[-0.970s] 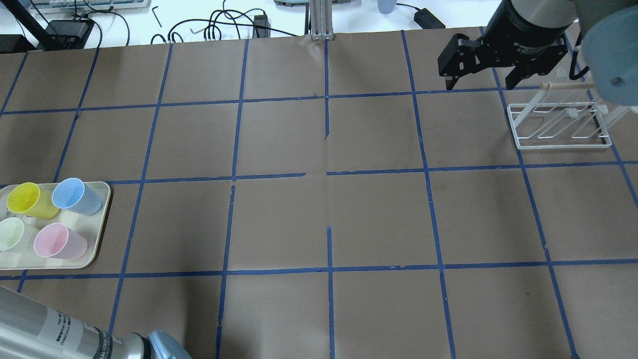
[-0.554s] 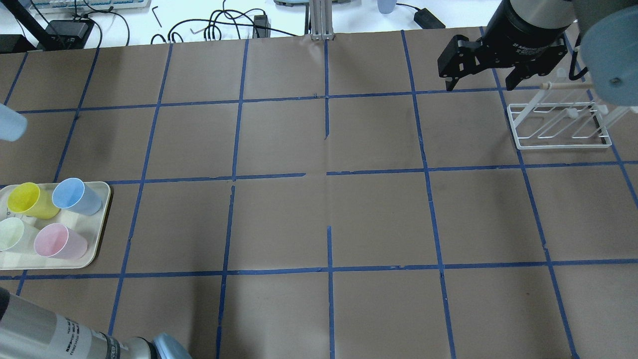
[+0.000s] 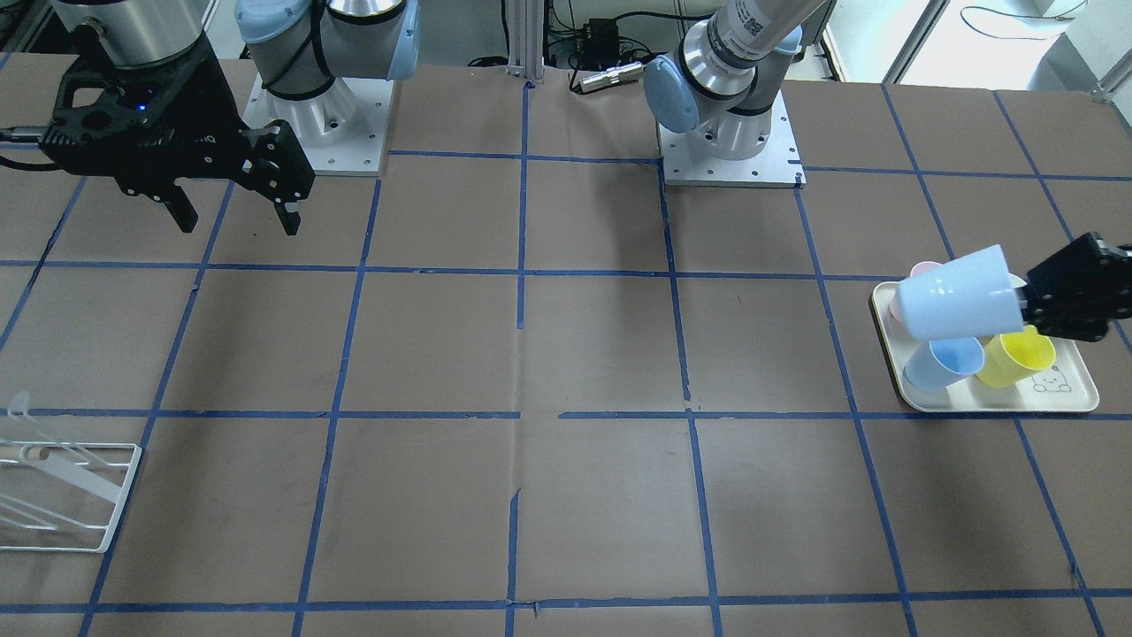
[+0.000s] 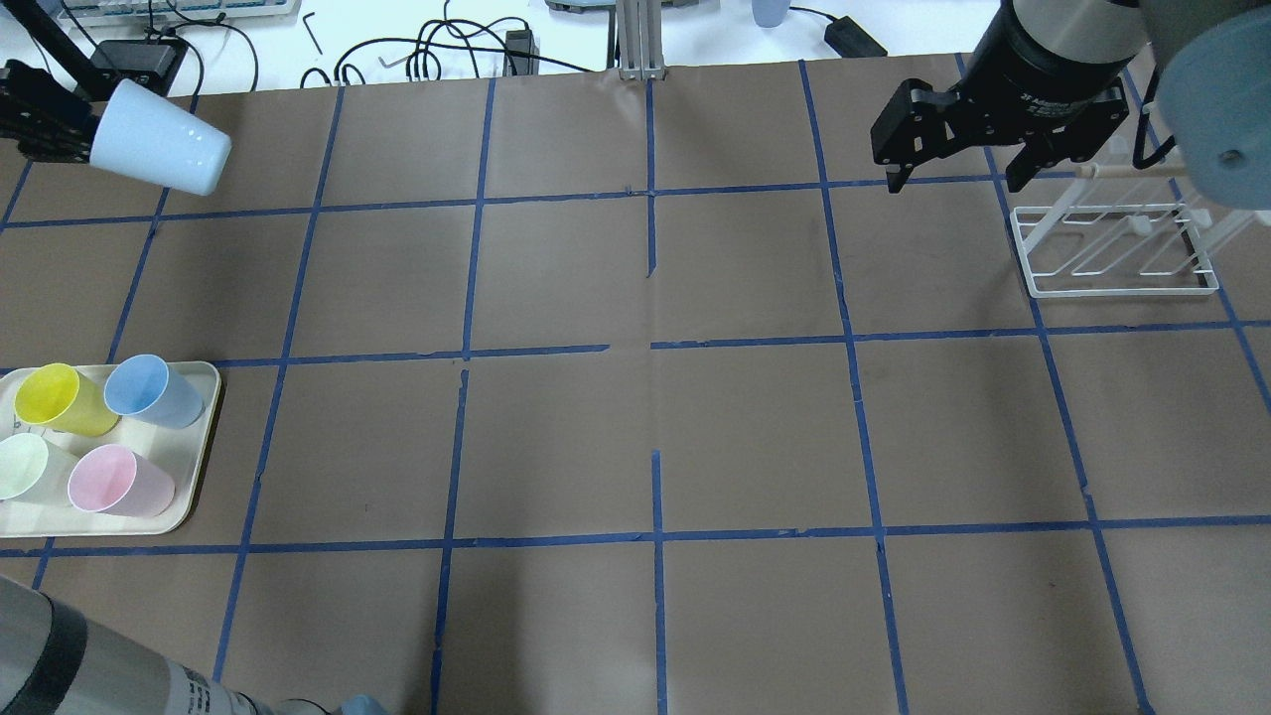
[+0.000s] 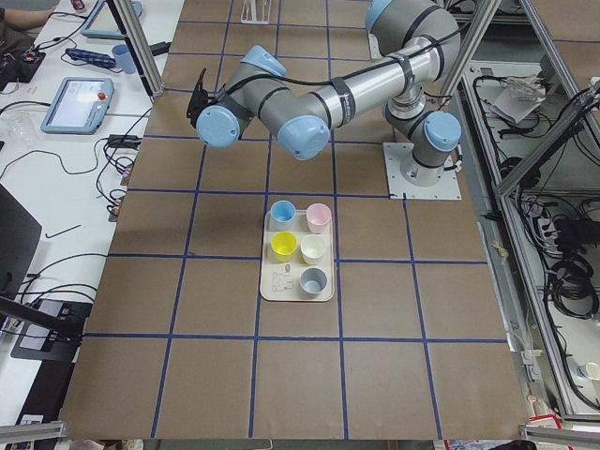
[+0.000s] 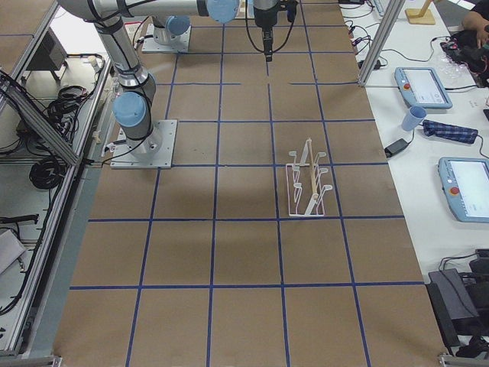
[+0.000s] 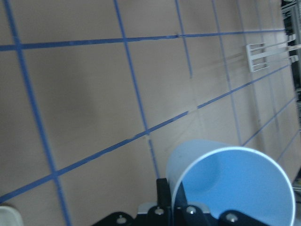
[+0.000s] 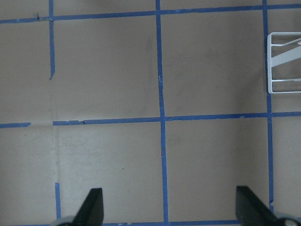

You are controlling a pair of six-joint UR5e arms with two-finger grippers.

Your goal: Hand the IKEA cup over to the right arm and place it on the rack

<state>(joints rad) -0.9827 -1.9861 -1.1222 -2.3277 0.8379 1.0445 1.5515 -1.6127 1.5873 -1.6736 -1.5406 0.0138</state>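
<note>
My left hand (image 3: 1045, 305) clamps the cup (image 3: 955, 294) sideways, aloft; my right hand (image 4: 951, 182) hangs spread wide near the rack (image 4: 1117, 290).

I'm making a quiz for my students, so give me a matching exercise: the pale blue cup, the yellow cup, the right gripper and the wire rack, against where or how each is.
Things:
1. IKEA cup
2. yellow cup
3. right gripper
4. rack

States:
A. open and empty, above the table
B. standing on the tray
C. standing on the table, nothing on it
D. held in the air by the left gripper

Pairs: 1-D, 2-B, 3-A, 4-C.
</note>
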